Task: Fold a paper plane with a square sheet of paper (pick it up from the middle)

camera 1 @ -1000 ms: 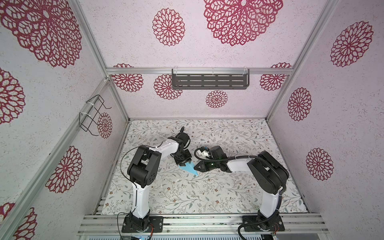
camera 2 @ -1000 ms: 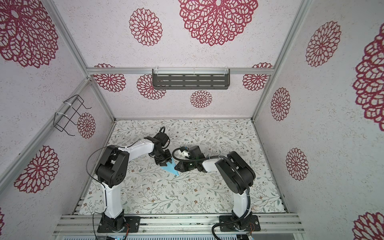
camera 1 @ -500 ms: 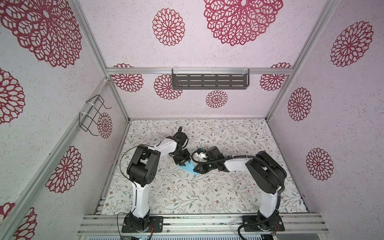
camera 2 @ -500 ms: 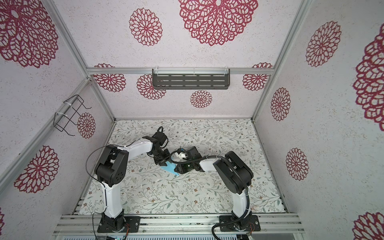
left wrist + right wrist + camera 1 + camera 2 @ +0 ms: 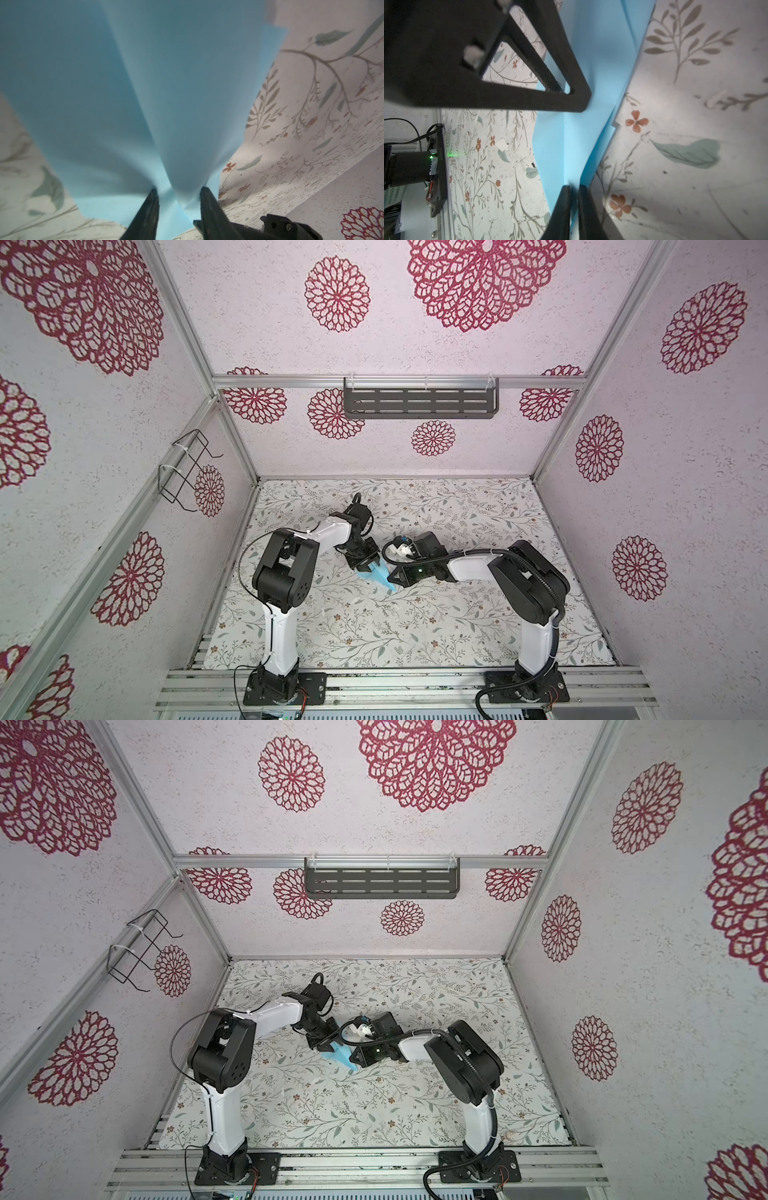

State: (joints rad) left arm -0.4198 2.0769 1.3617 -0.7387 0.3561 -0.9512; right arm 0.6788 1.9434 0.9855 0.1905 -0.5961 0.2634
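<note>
**A:** Where is the paper plane (image 5: 376,575)?

**B:** Mid-counter (image 5: 374,639), between the 2 hands. I cannot tell whether it rests on the surface or hangs just above it. Its long axis runs on a slant, with the blunt end at the left hand (image 5: 366,565) and the nose pointing toward the front and the right arm's side.

**A:** Who has hold of it?

**B:** Both, I judge. The left hand is part-way closed, with a raised fold of the paper bunched between its fingers (image 5: 152,200). The right hand (image 5: 393,578) comes in from the side near the nose. Its jaws are all but together, and 1 thin edge of paper runs into the slit.

**A:** What does the next move turn on?

**B:** That axis. The 2 grips sit toward opposite ends of 1 line, so a crease or pull should run along it. The right hand is nearer the nose and the left is nearer the tail.

**A:** What does each view add?

**B:** Both top views show the slant and both arms, but the hands hide the grips. The left wrist view shows the pinched fold, close and blurred. Only the right wrist view shows the layered edges, with the left hand's finger frame just beside the paper.
</note>
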